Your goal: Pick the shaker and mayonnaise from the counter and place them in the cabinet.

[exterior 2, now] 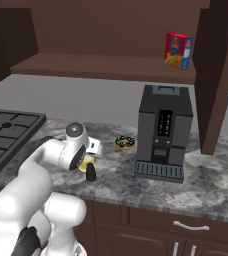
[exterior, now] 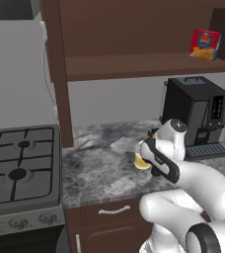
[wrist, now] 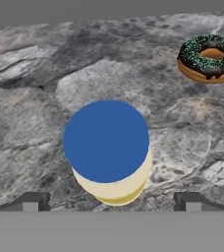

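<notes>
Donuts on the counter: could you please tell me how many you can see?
1: a donut on the counter, left of the coffee machine, beyond the mayonnaise. The arm could hide others.

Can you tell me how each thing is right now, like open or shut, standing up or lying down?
Mayonnaise: upright on the counter, blue lid on.
Shaker: upright on the counter.
Gripper: jaws open above the mayonnaise, holding nothing.
Cabinet: open.
Box: upright on the cabinet shelf.
Donut: lying flat.
</notes>
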### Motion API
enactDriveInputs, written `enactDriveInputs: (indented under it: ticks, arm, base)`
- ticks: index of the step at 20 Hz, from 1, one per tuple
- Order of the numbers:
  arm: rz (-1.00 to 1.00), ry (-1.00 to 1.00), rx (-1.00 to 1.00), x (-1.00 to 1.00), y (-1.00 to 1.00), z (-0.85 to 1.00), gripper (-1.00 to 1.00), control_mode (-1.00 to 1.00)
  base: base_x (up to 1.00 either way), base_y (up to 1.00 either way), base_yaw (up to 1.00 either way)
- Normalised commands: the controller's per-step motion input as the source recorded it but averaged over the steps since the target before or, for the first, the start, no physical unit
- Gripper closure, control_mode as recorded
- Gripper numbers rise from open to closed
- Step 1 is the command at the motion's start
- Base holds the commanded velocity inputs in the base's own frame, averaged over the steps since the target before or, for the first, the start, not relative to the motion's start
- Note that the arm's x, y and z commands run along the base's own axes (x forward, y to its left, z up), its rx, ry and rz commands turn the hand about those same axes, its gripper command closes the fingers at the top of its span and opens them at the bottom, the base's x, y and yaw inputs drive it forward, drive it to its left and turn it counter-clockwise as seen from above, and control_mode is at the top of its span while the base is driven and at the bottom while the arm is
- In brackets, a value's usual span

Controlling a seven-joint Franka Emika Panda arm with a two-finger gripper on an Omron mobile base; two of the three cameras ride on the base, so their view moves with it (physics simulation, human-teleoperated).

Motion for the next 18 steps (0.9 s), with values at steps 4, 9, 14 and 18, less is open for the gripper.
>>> enactDriveInputs:
  ticks: [4, 9, 14, 18]
  arm:
    - [0.02, 0.0, 0.02, 0.19, 0.05, -0.37, -1.0, -1.0]
    - [0.03, 0.0, 0.01, 0.22, 0.08, -0.32, -1.0, -1.0]
    - [0.03, 0.0, 0.0, 0.25, 0.06, -0.25, -1.0, -1.0]
    - [0.04, 0.0, 0.0, 0.25, 0.03, -0.23, -1.0, -1.0]
  base:
    - [0.0, 0.0, 0.0]
    - [0.0, 0.0, 0.0]
    - [0.0, 0.0, 0.0]
    - [0.0, 0.0, 0.0]
